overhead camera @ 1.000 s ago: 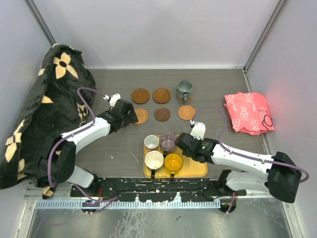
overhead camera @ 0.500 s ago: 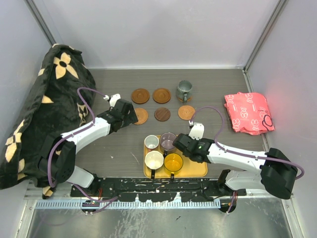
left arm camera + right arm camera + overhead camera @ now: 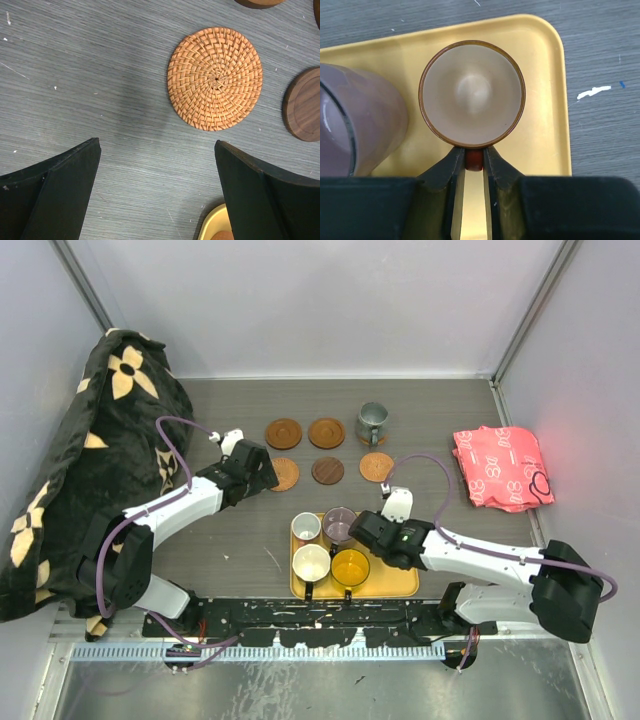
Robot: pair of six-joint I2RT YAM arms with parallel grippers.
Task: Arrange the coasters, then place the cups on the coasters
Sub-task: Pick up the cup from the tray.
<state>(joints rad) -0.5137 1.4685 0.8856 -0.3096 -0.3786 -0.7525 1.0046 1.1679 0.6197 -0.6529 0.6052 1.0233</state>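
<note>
Grey wood-grain table (image 3: 220,540), walled on three sides, seen from above and from both wrists.

Far left: a black cloth with cream flowers (image 3: 90,460) lies heaped on the table's edge.

My left gripper (image 3: 262,468) hangs over bare table with its jaws spread wide and nothing between them. In the left wrist view it (image 3: 157,145) sits just near of the woven coaster (image 3: 215,78), not touching it.

Centre: five coasters lie in two rows. The back row holds two orange-brown discs (image 3: 283,432) (image 3: 326,432). The front row holds the woven coaster (image 3: 283,474), a dark brown disc (image 3: 327,471) and a lighter disc (image 3: 377,466). The grey-green mug (image 3: 372,421) stands upright at the right end of the back row; I cannot tell whether a disc lies under it.

Near centre: the yellow tray (image 3: 395,585) carries a pale-lined cup (image 3: 305,527), the purple-grey cup (image 3: 339,524), a white cup (image 3: 311,563) and the orange-yellow cup (image 3: 350,566), all upright.

My right gripper (image 3: 370,530) is over the tray's back right corner. In the right wrist view it (image 3: 474,155) is pressed together on the handle of the small brown cup (image 3: 471,93), which stands on the tray (image 3: 540,100) just right of the purple-grey cup (image 3: 350,125).

Far right: a red patterned packet (image 3: 500,467) lies well apart from the tray.
</note>
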